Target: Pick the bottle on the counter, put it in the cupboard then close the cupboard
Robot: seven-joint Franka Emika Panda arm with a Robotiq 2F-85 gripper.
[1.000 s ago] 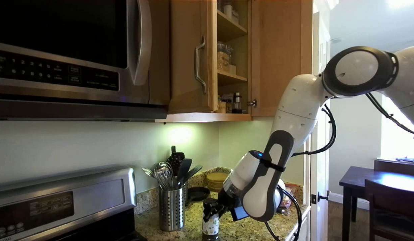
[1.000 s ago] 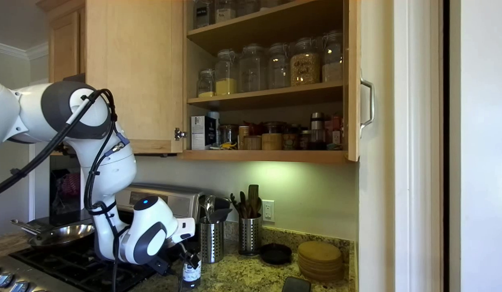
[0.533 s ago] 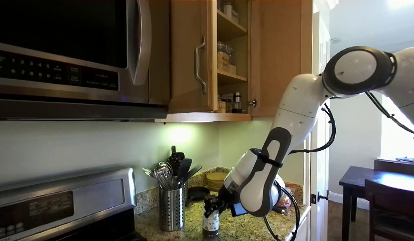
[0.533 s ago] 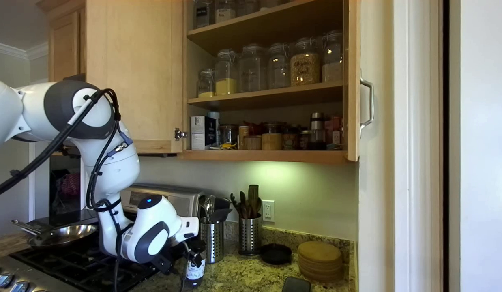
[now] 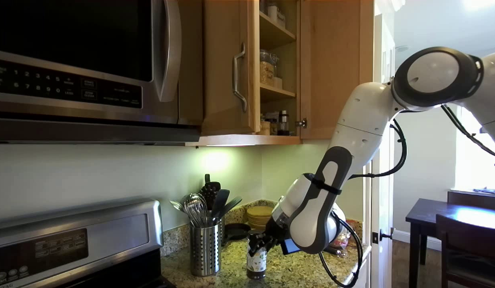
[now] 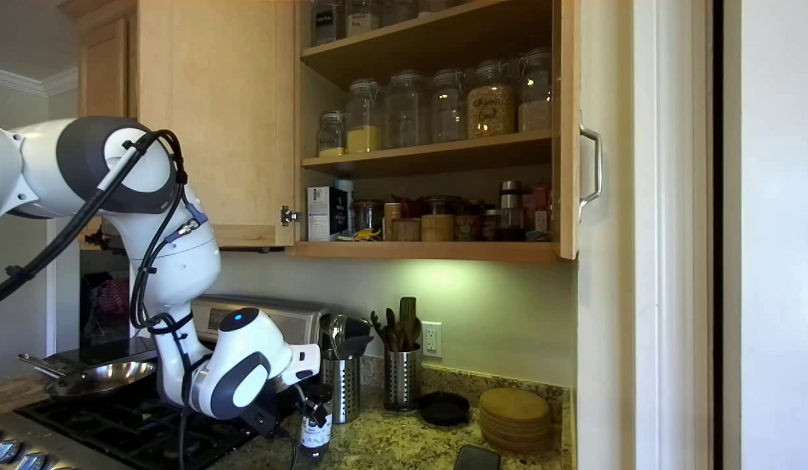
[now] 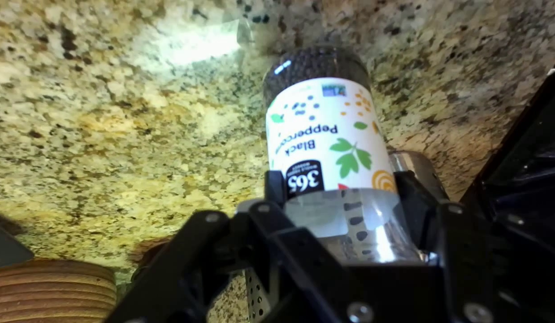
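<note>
A: So your bottle (image 7: 322, 130) budged this last second?
B: Yep, slightly up and right in both exterior views, your hand (image 7: 343, 190) clamped on it. Low over the bench (image 5: 295, 268), can't tell if touching.

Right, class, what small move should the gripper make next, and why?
Probably a short lift of the peppercorn bottle: the gripper holds it from both sides, its base is near the granite counter, and the open wooden cupboard is higher.

end effector (image 7: 342, 193) partly hides bottle (image 7: 327, 134); cupboard (image 6: 430, 250) cut off above
</note>
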